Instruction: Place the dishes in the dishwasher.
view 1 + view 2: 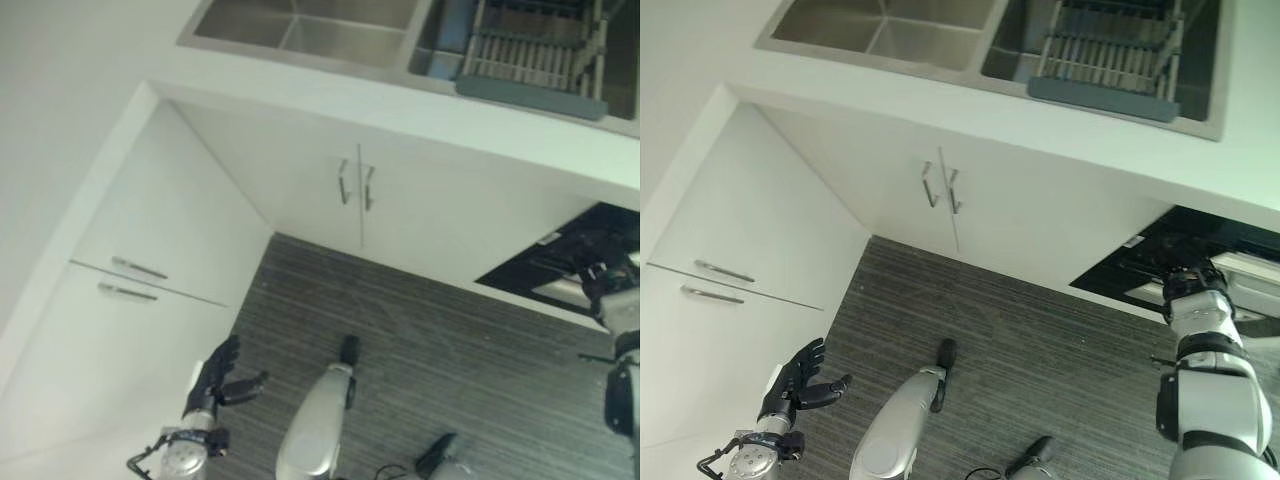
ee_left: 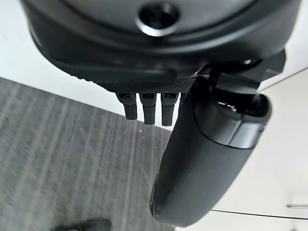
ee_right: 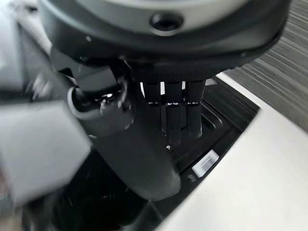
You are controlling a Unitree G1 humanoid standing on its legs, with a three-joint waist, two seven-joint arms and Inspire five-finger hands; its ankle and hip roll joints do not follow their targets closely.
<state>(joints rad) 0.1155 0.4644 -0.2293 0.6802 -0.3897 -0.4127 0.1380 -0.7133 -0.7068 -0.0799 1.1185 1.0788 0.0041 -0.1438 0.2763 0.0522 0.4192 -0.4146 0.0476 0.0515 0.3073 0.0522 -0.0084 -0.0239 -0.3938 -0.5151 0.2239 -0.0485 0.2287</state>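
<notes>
Dishwasher (image 1: 1170, 255): dark front in the white cabinet run, below the counter, at the robot's right; front panel is upright, flush with the cabinets, w/ pale strip showing. Interior is hidden; contents cannot be made out.

Dish rack (image 1: 1110, 50): grey slatted unit, sits in the right basin of the steel sink (image 1: 880, 35), above and a little left of the dishwasher. No dishes can be seen in it.

Right hand (image 1: 1188, 283): at the dishwasher, in front of the upright panel. Wrist view shows fingers (image 3: 174, 115) straight, pointing at the dark front, thumb beside them; nothing held.

Left hand (image 1: 798, 382): low, near the white corner cabinet (image 1: 730, 260) w/ two bar handles, above striped grey floor (image 1: 1040, 340). Fingers spread and relaxed, thumb out to the side; nothing held.

Double cabinet doors (image 1: 940, 190) w/ paired vertical handles sit under the sink, between corner cabinet and dishwasher.
</notes>
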